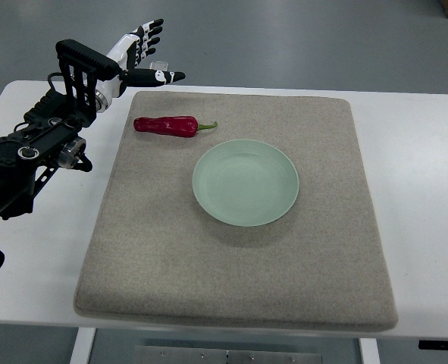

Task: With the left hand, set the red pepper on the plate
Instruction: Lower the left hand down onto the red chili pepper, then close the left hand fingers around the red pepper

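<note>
Lying crosswise, red pepper (166,126), stem toward right, left robot hand (144,54) fingers spread, empty

Red pepper (166,126): glossy, deep red, long and tapered, lying flat on its side, green stem pointing to three o'clock toward open mat.
Pepper position: at about ten o'clock from the plate, near but apart.
Plate (245,183): pale green, round, shallow, upright, sitting mid-mat, nothing on it.

Black jointed left arm (34,148) enters from left edge, reaching to far left; white-and-black fingered left hand (142,57) w/ fingers spread, thumb pointing right, holding nothing.
</note>
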Available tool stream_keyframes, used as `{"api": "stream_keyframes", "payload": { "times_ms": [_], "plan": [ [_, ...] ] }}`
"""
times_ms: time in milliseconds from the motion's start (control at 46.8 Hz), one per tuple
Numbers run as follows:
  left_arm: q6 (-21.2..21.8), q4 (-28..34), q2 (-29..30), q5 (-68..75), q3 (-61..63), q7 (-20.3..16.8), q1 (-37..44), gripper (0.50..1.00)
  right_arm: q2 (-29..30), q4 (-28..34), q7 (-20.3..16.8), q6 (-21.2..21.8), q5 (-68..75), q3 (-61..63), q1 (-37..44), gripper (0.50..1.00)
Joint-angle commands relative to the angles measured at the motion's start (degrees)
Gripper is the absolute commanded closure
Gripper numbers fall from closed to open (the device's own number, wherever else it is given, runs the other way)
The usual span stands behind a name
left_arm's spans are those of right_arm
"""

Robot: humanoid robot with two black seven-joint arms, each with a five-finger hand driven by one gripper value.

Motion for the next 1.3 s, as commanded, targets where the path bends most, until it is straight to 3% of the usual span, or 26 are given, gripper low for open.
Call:
{"api": "stream_keyframes", "payload": {
  "times_ms": [0, 385, 1026, 1283],
  "plan": [
    [-0.4, -0.4, 1.1, 5.7, 0.1, -0.1, 0.0, 0.501, 0.0, 0.0, 0.0, 0.0, 0.0, 0.0, 0.0, 0.572],
    [0.0, -0.7, 2.2, 21.1, 7.8, -0.1, -0.8, 0.508, 0.0, 0.0, 0.0, 0.0, 0.0, -0.1, 0.0, 0.572],
    [3.0, 1.0, 2.4, 36.0, 9.4, -0.1, -1.0, 0.527, 0.0, 0.0, 0.0, 0.0, 0.0, -0.1, 0.0, 0.572],
    [3.2, 1.6, 2.4, 37.7, 11.4, -0.2, -1.2, 0.602, 0.0, 0.0, 0.0, 0.0, 0.0, 0.0, 0.0, 0.572]
  ]
}}
